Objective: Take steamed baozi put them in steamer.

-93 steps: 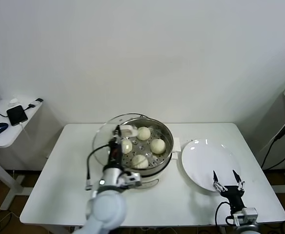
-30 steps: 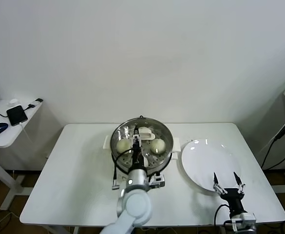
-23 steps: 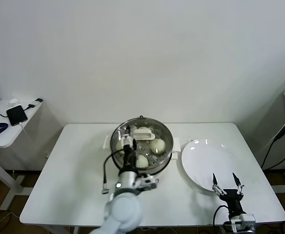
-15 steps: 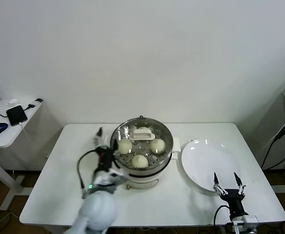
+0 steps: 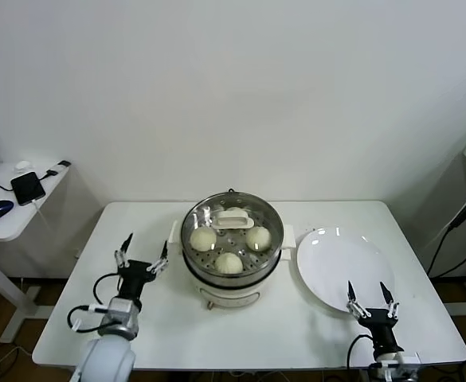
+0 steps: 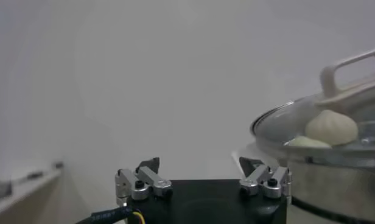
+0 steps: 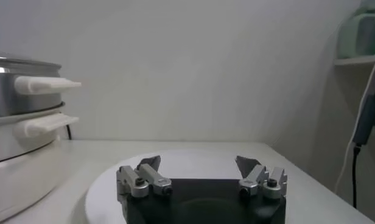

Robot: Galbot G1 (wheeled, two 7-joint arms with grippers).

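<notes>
Steamed baozi [image 5: 229,262] sit under the glass lid [image 5: 232,227] in the steamer [image 5: 231,274], mid-table [image 5: 81,306]. My left claw [image 5: 141,259] gapes empty left of it; right claw [image 5: 369,300] gapes near the plate [image 5: 332,259]. Left wrist view shows lid handle [image 6: 352,74] side-on.

A white table [image 5: 97,318] carries the steamer [image 5: 231,263] at centre and a white plate [image 5: 340,267] beside it.
</notes>
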